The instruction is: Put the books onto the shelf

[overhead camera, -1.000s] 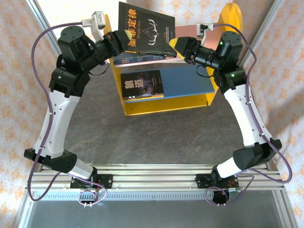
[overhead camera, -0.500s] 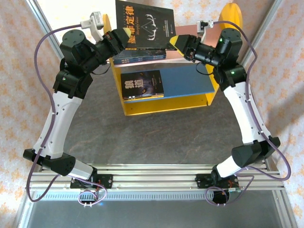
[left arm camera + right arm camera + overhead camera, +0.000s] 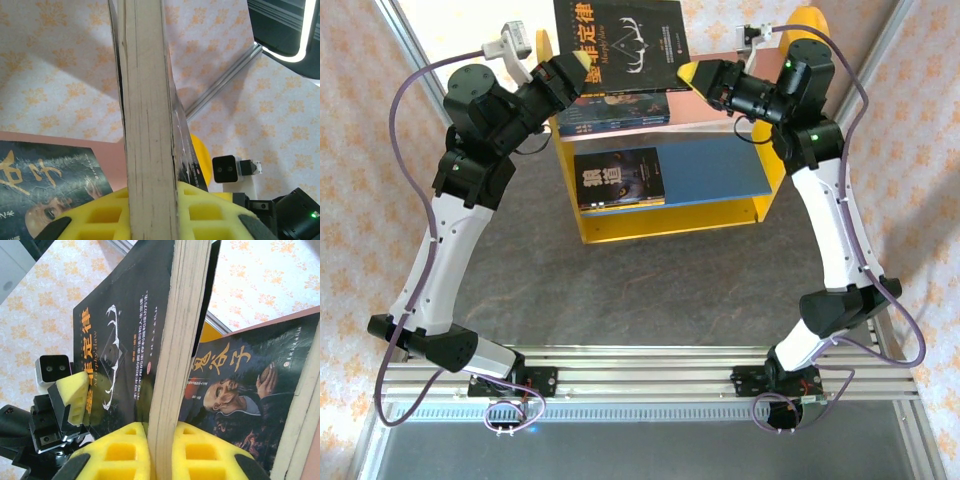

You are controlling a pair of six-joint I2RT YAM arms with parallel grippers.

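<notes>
An antler-cover book point(image 3: 620, 40) is held above the shelf point(image 3: 670, 222), the left gripper point(image 3: 570, 75) and right gripper point(image 3: 698, 78) each clamped on an opposite edge. Stacked books point(image 3: 615, 108) lie on the pink board point(image 3: 705, 112); another book point(image 3: 620, 178) rests on the blue board point(image 3: 715, 165).

Overhead view looks down from behind; both wrist views closely share the book point(image 3: 147, 125).
</notes>
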